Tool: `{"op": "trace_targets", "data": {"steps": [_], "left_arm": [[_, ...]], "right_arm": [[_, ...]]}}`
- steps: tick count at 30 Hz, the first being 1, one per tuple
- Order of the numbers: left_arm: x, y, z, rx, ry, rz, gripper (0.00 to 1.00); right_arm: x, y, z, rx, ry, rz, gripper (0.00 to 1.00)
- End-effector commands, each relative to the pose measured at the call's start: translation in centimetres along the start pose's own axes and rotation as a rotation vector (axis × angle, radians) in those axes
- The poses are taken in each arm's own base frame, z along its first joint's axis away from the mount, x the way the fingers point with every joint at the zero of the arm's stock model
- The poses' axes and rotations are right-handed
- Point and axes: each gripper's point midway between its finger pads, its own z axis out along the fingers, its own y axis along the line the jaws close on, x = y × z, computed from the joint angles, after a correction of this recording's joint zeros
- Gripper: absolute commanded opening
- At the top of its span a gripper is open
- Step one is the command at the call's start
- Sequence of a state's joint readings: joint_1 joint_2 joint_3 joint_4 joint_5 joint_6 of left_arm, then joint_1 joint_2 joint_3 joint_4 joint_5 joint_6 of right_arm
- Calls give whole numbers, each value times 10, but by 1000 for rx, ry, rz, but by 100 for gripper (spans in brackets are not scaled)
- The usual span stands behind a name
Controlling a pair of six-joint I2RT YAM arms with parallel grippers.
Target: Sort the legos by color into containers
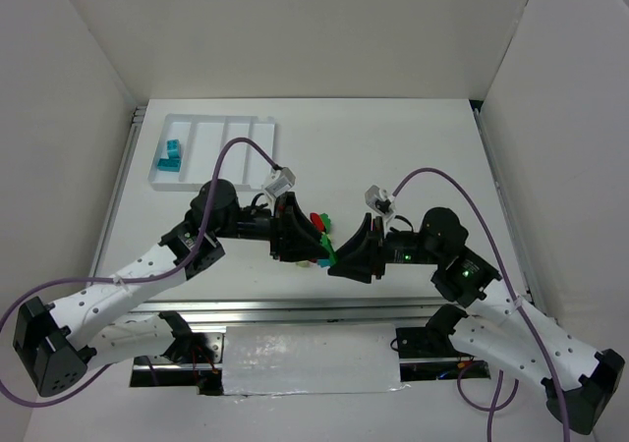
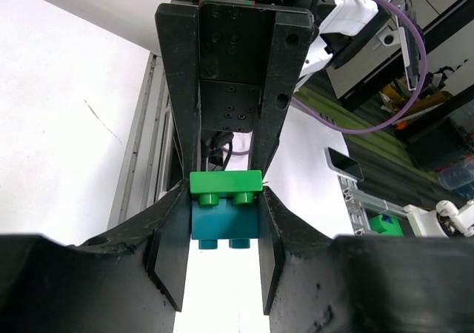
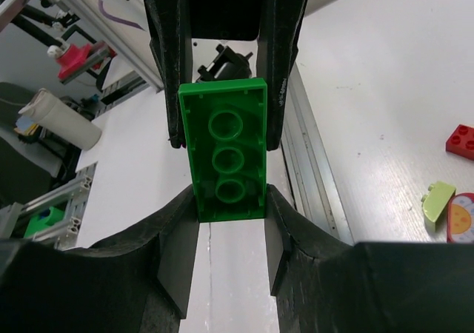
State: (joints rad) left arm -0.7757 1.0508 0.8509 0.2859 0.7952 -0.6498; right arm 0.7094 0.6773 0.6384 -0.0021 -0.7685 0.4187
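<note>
I see the green plate (image 3: 226, 152) as smooth, glossy moulded plastic. The teal brick (image 2: 225, 228) and green brick (image 2: 226, 181) look the same. The fingers (image 3: 178, 266) are matt black plastic, faintly grainy. The table (image 1: 413, 147) is matt white, the tray (image 1: 257, 142) smooth white plastic, the rail (image 1: 123, 167) bare metal.

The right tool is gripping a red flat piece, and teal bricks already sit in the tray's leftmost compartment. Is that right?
Not quite. The flat piece in the right tool is green, not red; the right wrist view shows it clamped there. The teal bricks do sit in the tray's leftmost compartment, as seen from the top camera.
</note>
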Motion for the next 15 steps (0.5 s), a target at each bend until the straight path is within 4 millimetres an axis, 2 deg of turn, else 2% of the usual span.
{"op": "trace_targets", "data": {"steps": [1,7,15], "left_arm": [[-8,-11,-1,36,14,83,0],[-9,-20,-10,57,20,124,0],[-9,-16,-5,74,7,97,0]], "right_arm": [[-25,-11,-3,92,-125,-48,0],[-28,-6,-11,93,-157,-91,0],[-24,-1,0,15,-129,-53,0]]}}
